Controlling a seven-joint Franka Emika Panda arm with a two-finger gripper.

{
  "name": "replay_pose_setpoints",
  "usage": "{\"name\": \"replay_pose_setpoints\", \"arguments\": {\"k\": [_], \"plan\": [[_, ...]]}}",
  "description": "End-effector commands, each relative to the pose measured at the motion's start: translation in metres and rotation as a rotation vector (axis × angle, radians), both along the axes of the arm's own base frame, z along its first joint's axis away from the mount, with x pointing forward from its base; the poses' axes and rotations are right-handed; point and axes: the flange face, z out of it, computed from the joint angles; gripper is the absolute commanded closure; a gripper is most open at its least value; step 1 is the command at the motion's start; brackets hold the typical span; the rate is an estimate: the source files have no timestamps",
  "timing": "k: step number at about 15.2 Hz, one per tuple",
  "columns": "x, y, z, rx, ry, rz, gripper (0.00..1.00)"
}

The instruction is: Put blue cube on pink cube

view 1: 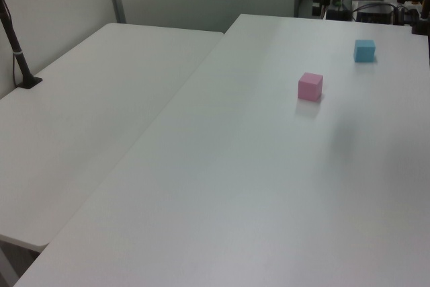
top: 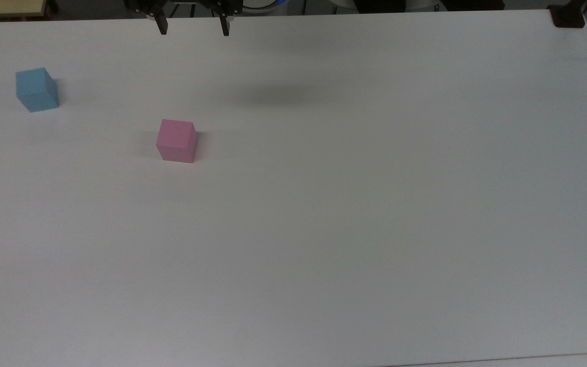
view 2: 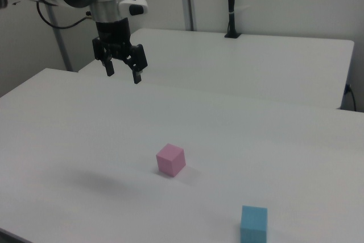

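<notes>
One blue cube, one pink cube

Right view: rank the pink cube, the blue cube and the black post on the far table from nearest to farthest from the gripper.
Measured from the open gripper, hanging above the table:
1. Pink cube, below it toward the right view's right.
2. Blue cube, at the right view's bottom edge.
The black post stands on the far table; its rank is too uncertain to call.

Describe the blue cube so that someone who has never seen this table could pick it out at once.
On the wide white table, look toward the top view's far left. The blue cube sits there alone, apart from the pink cube nearer the middle and from the raised claw. Same size as its neighbour; its sky-blue colour sets it apart.
</notes>
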Motion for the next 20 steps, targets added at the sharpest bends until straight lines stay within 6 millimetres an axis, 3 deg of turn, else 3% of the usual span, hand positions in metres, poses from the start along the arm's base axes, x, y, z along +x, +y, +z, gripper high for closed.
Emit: {"name": "replay_pose_setpoints", "arguments": {"k": [1, 17, 20], "plan": [[-0.004, 0.0027, -0.0002, -0.02, 0.012, 0.003, 0.0], [-0.0048, 0.005, -0.0031, -0.022, 0.024, 0.005, 0.0], [-0.0061, -0.0026, 0.0001, -0.064, 0.021, 0.007, 0.0]]}}
